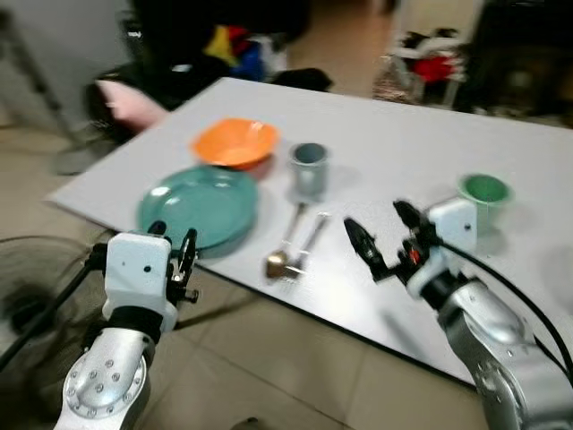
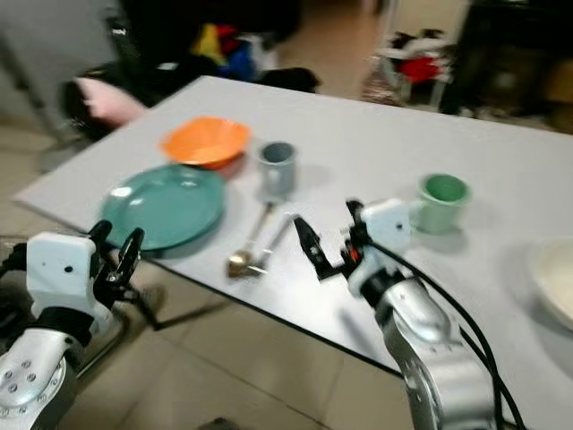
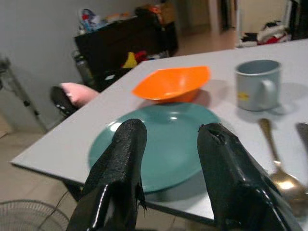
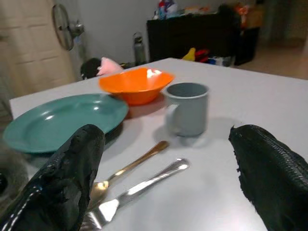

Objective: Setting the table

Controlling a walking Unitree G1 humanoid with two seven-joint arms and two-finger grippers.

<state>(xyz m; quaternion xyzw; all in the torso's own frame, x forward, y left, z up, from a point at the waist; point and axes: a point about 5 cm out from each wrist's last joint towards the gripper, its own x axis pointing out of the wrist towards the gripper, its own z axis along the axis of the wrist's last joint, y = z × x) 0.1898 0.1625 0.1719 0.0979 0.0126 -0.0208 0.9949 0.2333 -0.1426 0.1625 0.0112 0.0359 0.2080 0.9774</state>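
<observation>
On the white table [image 1: 394, 134] lie a teal plate [image 1: 199, 204], an orange bowl [image 1: 235, 141], a grey mug [image 1: 309, 170], and a golden spoon [image 1: 283, 251] beside a silver fork [image 1: 309, 240]. A green cup [image 1: 484, 195] stands further right. My left gripper [image 1: 175, 248] hovers open at the table's near edge, just before the plate. My right gripper [image 1: 383, 235] is open above the table, right of the cutlery, with nothing between its fingers [image 4: 57, 185].
A fan [image 1: 27, 296] stands on the tiled floor under my left arm. Dark furniture and coloured clutter [image 1: 233, 45] sit beyond the table's far side. A pale dish rim [image 2: 555, 282] lies at the table's right end.
</observation>
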